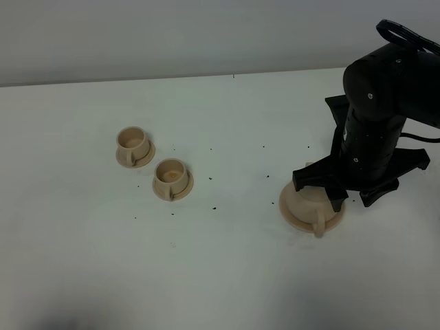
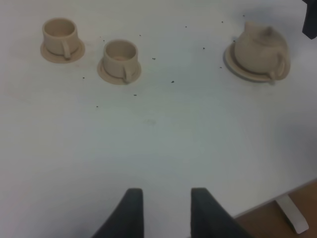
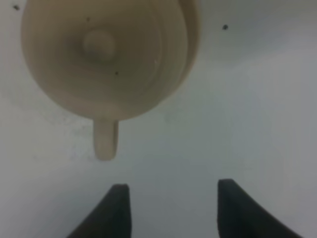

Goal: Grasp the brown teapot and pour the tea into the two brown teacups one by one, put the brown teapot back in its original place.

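The brown teapot (image 1: 307,204) sits upright on its wide saucer (image 1: 291,214), loop handle (image 1: 319,227) toward the front; the right arm (image 1: 371,137) covers its far side. Seen from above, the lidded teapot (image 3: 104,54) and its handle (image 3: 105,141) lie just beyond my right gripper (image 3: 171,203), which is open and holds nothing. The two brown teacups (image 1: 133,141) (image 1: 171,176) stand on small saucers at the left. My left gripper (image 2: 168,210) hovers near the table's front, jaws apart and empty, facing the cups (image 2: 60,34) (image 2: 120,54) and the teapot (image 2: 260,47). No tea shows.
Small dark specks are scattered over the white table (image 1: 227,275) between the cups and the teapot. In the left wrist view the table's near edge (image 2: 277,197) runs past a white leg (image 2: 293,219) and brown floor.
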